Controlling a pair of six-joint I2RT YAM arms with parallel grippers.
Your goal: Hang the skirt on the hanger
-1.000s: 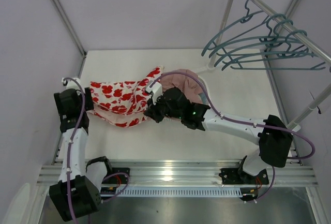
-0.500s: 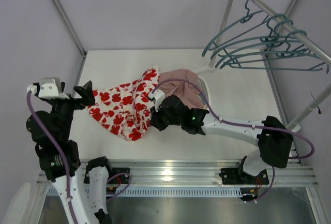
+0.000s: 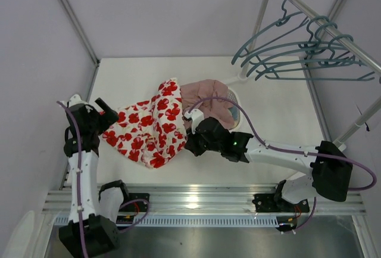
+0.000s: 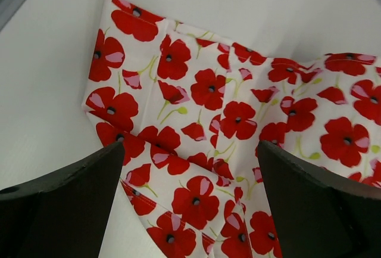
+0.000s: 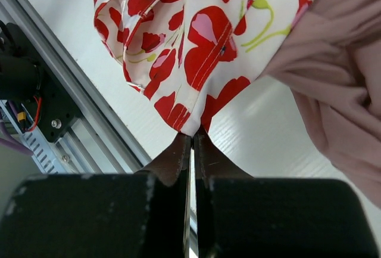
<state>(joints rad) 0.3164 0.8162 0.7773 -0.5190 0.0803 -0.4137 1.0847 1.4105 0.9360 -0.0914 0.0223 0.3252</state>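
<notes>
The skirt (image 3: 149,128), white with red poppies, lies crumpled on the white table, left of centre. My right gripper (image 3: 189,145) is shut on a hem corner at the skirt's right side; in the right wrist view the cloth (image 5: 202,37) is pinched at the gripper (image 5: 192,134). My left gripper (image 3: 105,112) hovers over the skirt's left end, open wide. In the left wrist view it (image 4: 190,151) has the flowered skirt (image 4: 226,109) below the gap between its fingers and grips nothing. The hanger (image 3: 280,22) hangs with several like it on the rack at the upper right.
A dusty-pink garment (image 3: 208,96) lies against the skirt's far right side, partly over a round white object (image 3: 234,113). The rack's bar (image 3: 351,52) crosses the upper right corner. A metal rail (image 3: 196,198) runs along the table's near edge. Grey walls enclose the table.
My right gripper has dragged its skirt corner towards the near edge, swinging the cloth round. The left arm lifted off the skirt's left end, then came back down to hover over it.
</notes>
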